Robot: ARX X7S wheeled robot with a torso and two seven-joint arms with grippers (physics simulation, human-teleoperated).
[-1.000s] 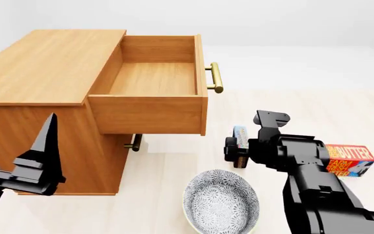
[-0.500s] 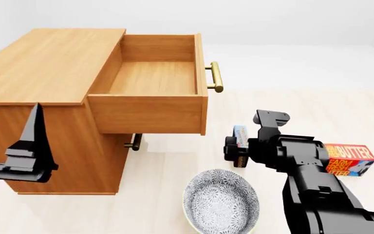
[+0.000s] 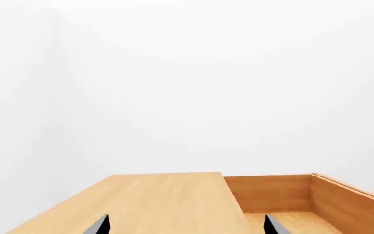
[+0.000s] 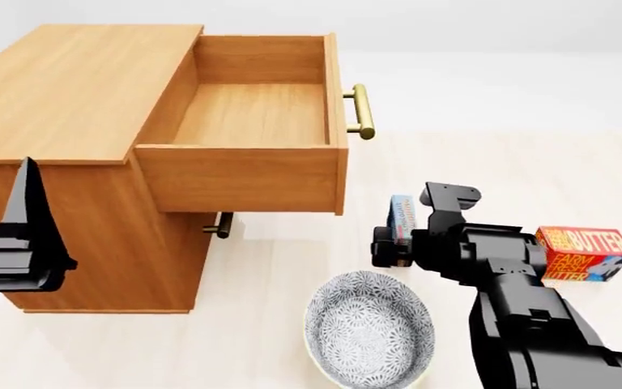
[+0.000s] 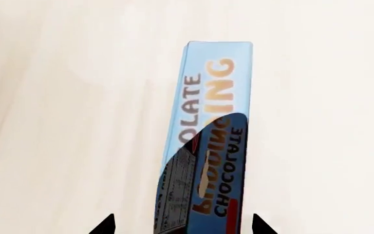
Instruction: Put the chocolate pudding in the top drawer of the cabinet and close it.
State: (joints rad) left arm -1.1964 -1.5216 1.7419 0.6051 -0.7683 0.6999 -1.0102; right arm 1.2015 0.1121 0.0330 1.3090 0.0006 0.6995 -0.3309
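Note:
The chocolate pudding (image 4: 402,215), a thin blue box, stands on edge on the pale floor to the right of the cabinet (image 4: 68,89). In the right wrist view the pudding (image 5: 210,97) sits between my right gripper's (image 5: 182,225) two fingertips with a gap on each side; the gripper is open. In the head view the right gripper (image 4: 392,243) is mostly hidden behind its black wrist. The top drawer (image 4: 249,174) is pulled out and holds nothing, its brass handle (image 4: 359,111) pointing right. My left gripper (image 4: 17,243) hangs open beside the cabinet's near left corner.
A patterned grey bowl (image 4: 371,328) sits on the floor just in front of the right arm. A red-orange butter box (image 4: 583,253) lies to the right. A lower drawer's brass handle (image 4: 219,225) sticks out under the open drawer.
The head view has shifted a little, so the cabinet and boxes sit higher. My left gripper has swung left and turned edge-on. The right gripper stays around the pudding.

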